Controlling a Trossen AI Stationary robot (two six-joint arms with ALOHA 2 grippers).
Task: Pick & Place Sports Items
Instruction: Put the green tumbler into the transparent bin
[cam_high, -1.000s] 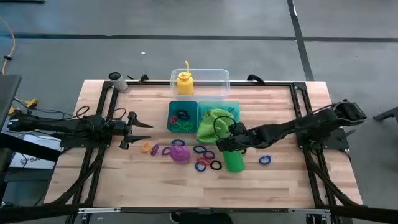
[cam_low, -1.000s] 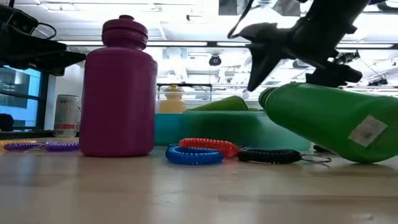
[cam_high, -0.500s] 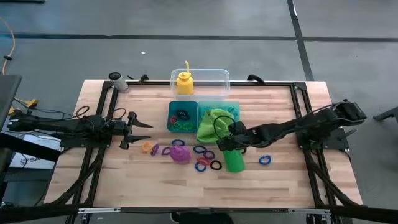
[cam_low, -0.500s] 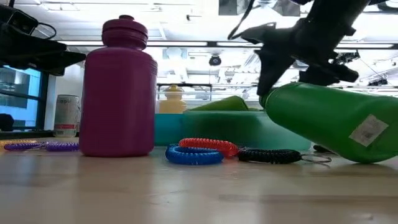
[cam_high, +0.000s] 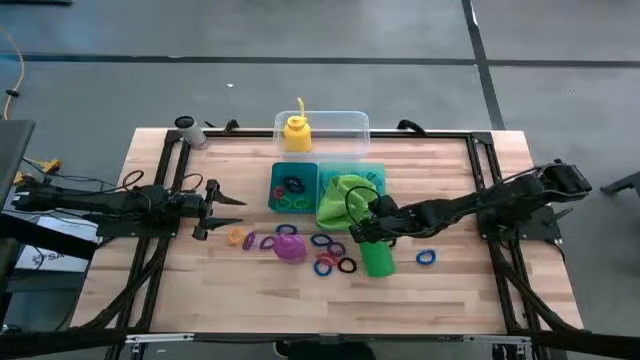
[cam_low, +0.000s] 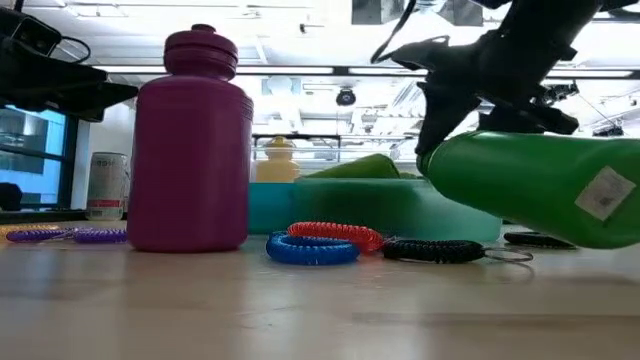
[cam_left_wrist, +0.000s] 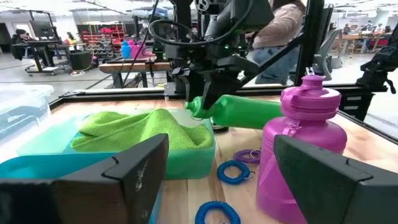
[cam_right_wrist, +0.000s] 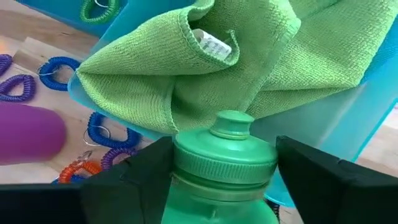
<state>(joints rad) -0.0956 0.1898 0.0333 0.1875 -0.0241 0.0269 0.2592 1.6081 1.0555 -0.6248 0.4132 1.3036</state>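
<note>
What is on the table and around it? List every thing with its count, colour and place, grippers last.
green plastic bottle: one, on its side near the table's front, neck toward the tray
purple plastic bottle: one, upright, left of the green one
yellow plastic bottle: one, inside the tub
clear plastic tub: one, far edge
teal two-part tray: one, table centre
lime-green soft cloth: one, right compartment
small coil rings: several; blue, red, black, purple, orange; around both bottles, more in the left compartment
silver can: one, far-left corner
left gripper: open, left of the tray
right gripper: closed on the green bottle's neck
</note>
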